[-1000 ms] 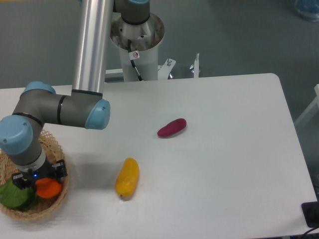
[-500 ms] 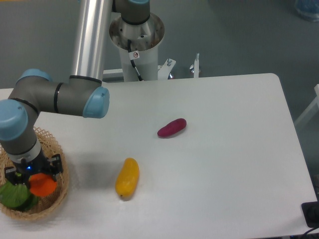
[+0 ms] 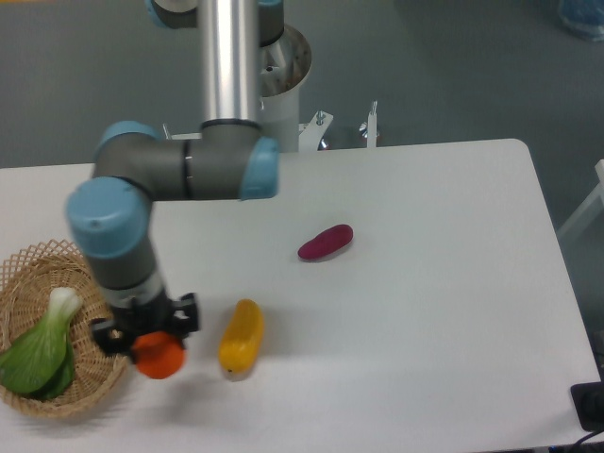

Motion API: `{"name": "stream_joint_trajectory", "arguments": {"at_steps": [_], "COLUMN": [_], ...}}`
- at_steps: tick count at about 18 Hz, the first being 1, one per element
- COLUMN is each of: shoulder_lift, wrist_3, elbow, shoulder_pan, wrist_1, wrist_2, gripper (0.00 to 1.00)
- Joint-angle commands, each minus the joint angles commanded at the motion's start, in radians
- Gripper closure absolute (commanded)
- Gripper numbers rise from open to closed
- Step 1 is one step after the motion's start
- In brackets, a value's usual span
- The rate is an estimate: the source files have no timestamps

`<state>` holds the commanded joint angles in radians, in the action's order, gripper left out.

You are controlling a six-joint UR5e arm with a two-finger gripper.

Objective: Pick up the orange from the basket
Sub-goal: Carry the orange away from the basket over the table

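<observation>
Orange [image 3: 158, 356], smooth and round, pinched by the fingers [image 3: 149, 332], at 3 o'clock from woven wicker basket [image 3: 33, 269].

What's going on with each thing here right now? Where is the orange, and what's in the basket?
orange: held in the gripper, outside the basket, beside its right rim.
gripper: shut on the orange.
basket: on the table, holding only a leafy green.
leafy green: lying in the basket.
yellow fruit: lying on the table.
purple sweet potato: lying on the table.

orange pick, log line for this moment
claw: shut on orange | orange: out of basket, beside it | bok choy: in basket
</observation>
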<state>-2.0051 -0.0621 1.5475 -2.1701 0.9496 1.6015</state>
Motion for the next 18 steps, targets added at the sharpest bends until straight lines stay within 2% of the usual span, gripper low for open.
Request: {"name": "stream_joint_trajectory", "arguments": {"at_steps": [3, 5, 11, 15, 18], "shoulder_lift": [0.029, 0.038, 0.022, 0.002, -0.007], "wrist_3": [0.120, 0.165, 0.497, 0.714, 0.827], "elbow": [0.054, 0.068, 0.054, 0.046, 0.037], "shoulder_pan": [-0.086, -0.141, -0.283, -0.335, -0.372], "wrist_1": [0.000, 0.000, -0.002, -0.071, -0.072], "wrist_2": [-0.008, -0.009, -0.011, -0.011, -0.024], "gripper": [0.43, 0.44, 0.44, 0.44, 0.44]}}
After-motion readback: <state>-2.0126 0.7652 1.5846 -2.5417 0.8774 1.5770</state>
